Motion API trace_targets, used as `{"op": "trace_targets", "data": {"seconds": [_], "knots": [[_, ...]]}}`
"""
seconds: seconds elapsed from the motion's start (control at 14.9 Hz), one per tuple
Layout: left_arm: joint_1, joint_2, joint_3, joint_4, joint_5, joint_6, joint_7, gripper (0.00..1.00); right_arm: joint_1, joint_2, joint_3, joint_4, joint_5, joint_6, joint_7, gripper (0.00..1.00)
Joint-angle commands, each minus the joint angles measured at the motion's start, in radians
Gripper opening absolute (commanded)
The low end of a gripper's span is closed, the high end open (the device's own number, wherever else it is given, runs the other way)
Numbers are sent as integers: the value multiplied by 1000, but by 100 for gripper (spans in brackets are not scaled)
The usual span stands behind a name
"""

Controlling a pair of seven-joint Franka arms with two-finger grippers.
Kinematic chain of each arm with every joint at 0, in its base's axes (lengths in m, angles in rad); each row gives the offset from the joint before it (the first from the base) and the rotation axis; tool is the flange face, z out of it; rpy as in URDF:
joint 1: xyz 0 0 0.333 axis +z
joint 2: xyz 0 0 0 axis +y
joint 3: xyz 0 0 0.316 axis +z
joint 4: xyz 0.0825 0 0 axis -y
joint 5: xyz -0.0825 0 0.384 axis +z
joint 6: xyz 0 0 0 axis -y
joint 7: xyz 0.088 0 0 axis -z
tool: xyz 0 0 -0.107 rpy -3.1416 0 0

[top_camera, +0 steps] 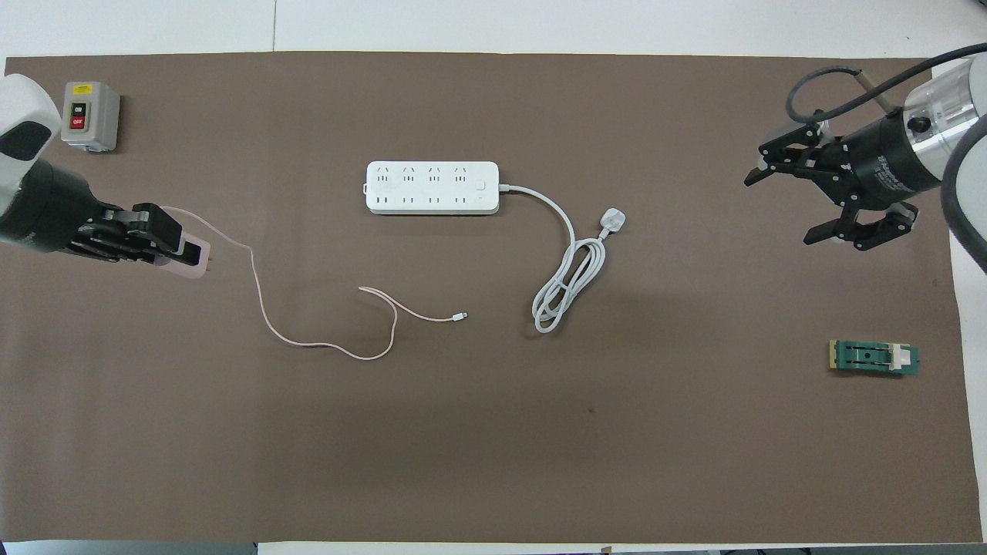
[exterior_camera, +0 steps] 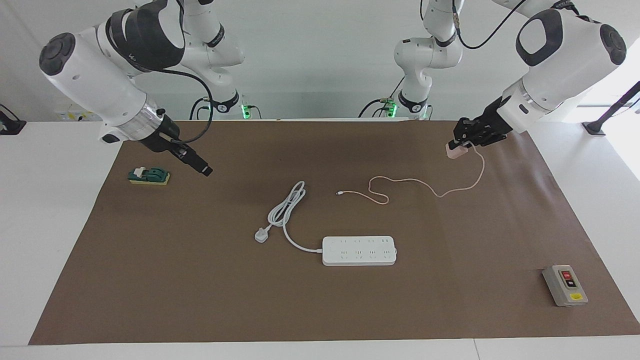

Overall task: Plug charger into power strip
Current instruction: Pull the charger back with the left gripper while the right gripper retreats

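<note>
Landmark: the power strip [exterior_camera: 359,250], a long flat white bar with two rows of outlets, lies flat on the brown surface [exterior_camera: 200,280] with its sockets facing up, so a plug has to come down on it from above.
Charger: the charger [exterior_camera: 455,150] is a small pale pink cube, held up in the air over the surface toward the left arm's end of the table, well apart from the power strip.
Left pincer: the left pincer [exterior_camera: 460,145] is pinching the charger's body; this hold probably leaves the prongs free, and in the overhead view two thin prongs seem to stick out of the cube's free face.
Cable: the thin pink cable [exterior_camera: 425,185] hangs from the lifted cube and trails in loose curves over the surface, nearer to the robots than the power strip; its tiny connector [exterior_camera: 339,193] lies free at the end.
Why lifted: I judge the cube is raised to clear the surface before it is carried over the outlets; the slack cable should follow without pulling.
Right pincer: the right pincer [top_camera: 829,200] hangs spread and holding nothing, over the right arm's end of the table; this arm is drawing back toward its own end.
White plug: the power strip's own thick cord [exterior_camera: 286,210] lies coiled beside it, toward the right arm's end, ending in a white plug [exterior_camera: 261,235].
Grey box: a grey box [exterior_camera: 565,285] with red and black buttons sits toward the left arm's end, farther from the robots than the power strip.
Green block: a green block [exterior_camera: 148,176] sits toward the right arm's end.
</note>
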Motion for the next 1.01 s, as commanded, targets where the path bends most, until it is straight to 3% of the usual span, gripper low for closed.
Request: {"op": "trace_targets", "data": {"seconds": [0.0, 0.4, 0.54, 0.74, 0.94], "knots": [[0, -40, 6, -22, 38, 50, 3, 0, -15, -41, 12, -24, -91, -22, -163, 100], [-43, -43, -1, -39, 81, 83, -57, 0, -69, -132, 14, -76, -212, -39, -593, 100], [-46, -42, -1, -45, 113, 147, -130, 0, -70, -161, 14, -93, -266, -38, -670, 100], [-104, -33, -4, -57, 187, 194, -689, 0, -70, -221, 14, -151, -298, -23, -721, 100], [-179, 12, -3, -62, 195, 266, -1050, 0, -98, -264, 21, -216, -298, 23, -728, 100]]}}
